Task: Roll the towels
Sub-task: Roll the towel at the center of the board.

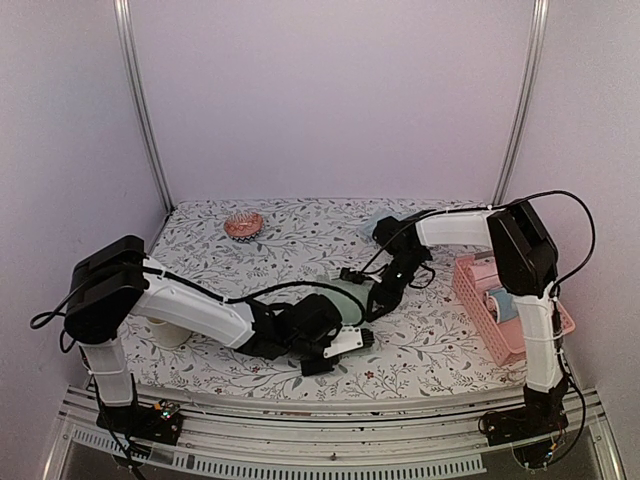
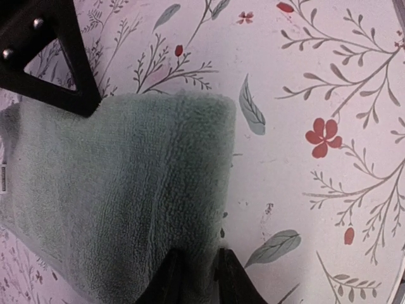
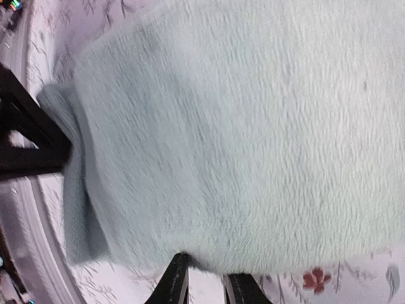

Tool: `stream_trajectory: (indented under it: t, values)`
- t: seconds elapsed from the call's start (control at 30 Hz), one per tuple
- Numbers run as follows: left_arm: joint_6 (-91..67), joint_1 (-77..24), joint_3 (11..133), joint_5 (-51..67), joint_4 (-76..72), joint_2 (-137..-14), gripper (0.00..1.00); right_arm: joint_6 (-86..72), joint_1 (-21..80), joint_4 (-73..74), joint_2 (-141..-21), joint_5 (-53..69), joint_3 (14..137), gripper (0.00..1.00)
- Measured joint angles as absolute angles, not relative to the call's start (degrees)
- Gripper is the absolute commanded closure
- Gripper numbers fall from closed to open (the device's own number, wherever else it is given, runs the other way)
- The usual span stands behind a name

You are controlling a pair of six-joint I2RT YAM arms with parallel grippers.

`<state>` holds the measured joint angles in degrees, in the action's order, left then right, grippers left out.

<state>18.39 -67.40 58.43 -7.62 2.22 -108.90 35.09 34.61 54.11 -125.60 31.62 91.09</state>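
A pale green towel (image 1: 347, 293) lies folded on the flowered tablecloth at the table's middle. It fills much of the left wrist view (image 2: 126, 190) and nearly all of the right wrist view (image 3: 253, 126). My left gripper (image 1: 345, 322) (image 2: 199, 278) is partly open around the towel's near edge, with cloth between its fingers. My right gripper (image 1: 376, 300) (image 3: 205, 288) is at the towel's opposite edge, jaws nearly together and empty. Each gripper shows as a black shape in the other's wrist view.
A pink basket (image 1: 478, 310) with rolled towels stands at the right edge. A pale blue towel (image 1: 383, 224) lies at the back under the right arm. A small copper-coloured round object (image 1: 243, 224) sits at the back left.
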Motion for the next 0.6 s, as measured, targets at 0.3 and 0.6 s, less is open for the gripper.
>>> stream_trajectory:
  t: [0.3, 0.6]
  values:
    - [18.55, -68.01, 58.67, -12.86, 2.20, -109.49, 0.74, 32.29, 36.49, 51.31, -130.06, 29.41, 98.30, 0.77]
    - [18.92, -68.27, 64.07, -19.27, 3.20, -114.13, 1.00, 32.32, 36.18, 49.21, -127.13, 28.10, 94.48, 0.77]
